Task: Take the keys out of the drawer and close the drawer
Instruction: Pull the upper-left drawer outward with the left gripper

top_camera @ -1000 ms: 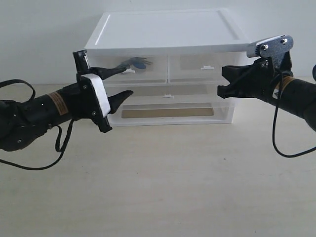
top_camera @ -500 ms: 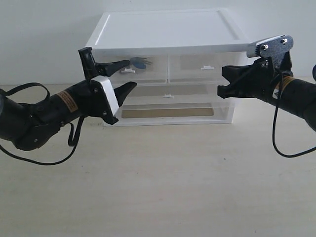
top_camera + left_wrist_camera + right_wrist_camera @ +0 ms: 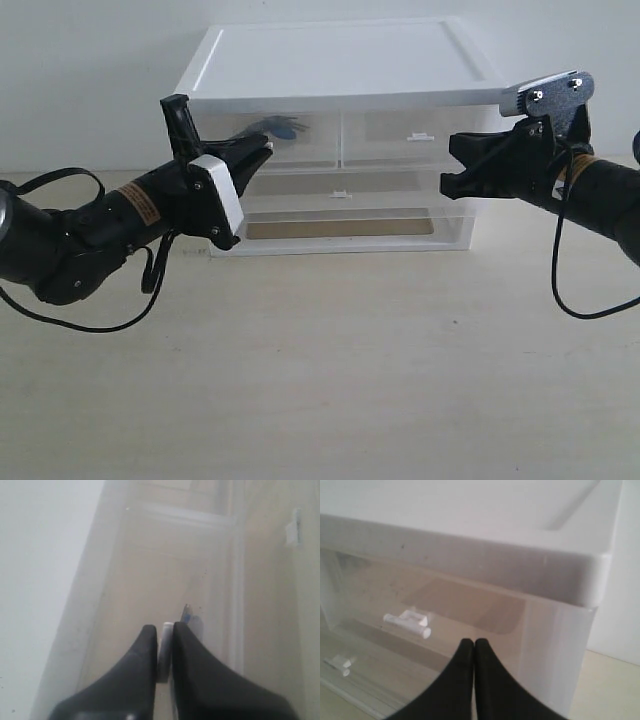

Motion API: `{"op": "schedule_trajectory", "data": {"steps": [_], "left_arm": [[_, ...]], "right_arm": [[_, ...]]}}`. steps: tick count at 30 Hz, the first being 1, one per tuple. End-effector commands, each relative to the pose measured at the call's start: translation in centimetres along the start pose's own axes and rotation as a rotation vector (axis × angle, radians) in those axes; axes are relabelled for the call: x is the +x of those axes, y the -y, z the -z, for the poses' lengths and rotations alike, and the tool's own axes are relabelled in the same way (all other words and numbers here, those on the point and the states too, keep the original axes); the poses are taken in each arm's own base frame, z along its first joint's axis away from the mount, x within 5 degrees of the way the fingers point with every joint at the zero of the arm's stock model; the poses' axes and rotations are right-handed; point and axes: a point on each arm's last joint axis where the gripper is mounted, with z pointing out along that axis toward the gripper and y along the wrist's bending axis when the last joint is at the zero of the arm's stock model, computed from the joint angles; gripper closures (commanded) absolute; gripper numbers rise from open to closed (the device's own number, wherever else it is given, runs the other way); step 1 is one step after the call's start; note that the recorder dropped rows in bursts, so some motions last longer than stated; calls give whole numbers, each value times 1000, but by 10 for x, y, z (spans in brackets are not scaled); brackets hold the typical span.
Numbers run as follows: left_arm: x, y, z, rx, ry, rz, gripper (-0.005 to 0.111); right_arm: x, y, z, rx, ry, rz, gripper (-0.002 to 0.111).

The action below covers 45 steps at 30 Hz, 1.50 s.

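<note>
The drawer (image 3: pixel 300 143) is the clear top-left one of the white cabinet (image 3: pixel 330 60), and its front stands level with its twin. Through the clear front I see the keys (image 3: pixel 276 126) with a blue fob lying inside. My left gripper (image 3: pixel 262 150) is shut on the drawer's white tab handle (image 3: pixel 165 652), which shows as a white strip between the black fingers (image 3: pixel 145 650); the keys (image 3: pixel 186 615) show faintly just beyond. My right gripper (image 3: pixel 450 162) hangs shut and empty by the cabinet's right end, its fingertips (image 3: pixel 466 645) touching.
The twin top-right drawer (image 3: pixel 420 140) has its own white handle (image 3: pixel 407 621). A full-width drawer (image 3: pixel 340 205) lies below both. The cabinet stands at the back of a pale tabletop (image 3: pixel 330 380), against a white wall. Black cables trail from both arms.
My left gripper has moved in to the top-left drawer's handle and gone from half open to shut on it. The right arm has stayed still.
</note>
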Motion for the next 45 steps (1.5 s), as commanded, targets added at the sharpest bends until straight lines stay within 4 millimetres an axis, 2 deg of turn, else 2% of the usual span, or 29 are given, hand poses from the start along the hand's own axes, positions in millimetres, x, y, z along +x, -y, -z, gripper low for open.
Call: {"op": "schedule_trajectory", "data": {"steps": [1, 5, 11, 19, 26, 32, 45], "left_arm": [[-1, 2, -3, 7, -32, 26, 102], [-8, 3, -2, 11, -29, 36, 102], [-18, -2, 9, 23, -37, 45, 102], [-27, 2, 28, 70, -43, 41, 102], [-46, 0, 37, 85, -18, 24, 102], [-49, 5, 46, 106, -45, 21, 102], [-57, -1, 60, 96, -32, 22, 102]], "right_arm": [[-5, 8, -1, 60, 24, -38, 108], [-5, 9, -1, 63, 22, -30, 108], [-5, 9, -1, 63, 20, -30, 108], [-5, 9, -1, 65, 20, -31, 108], [-5, 9, -1, 66, 16, -31, 108], [-5, 9, -1, 66, 16, -31, 108], [-4, 9, -1, 67, 14, -31, 108]]}}
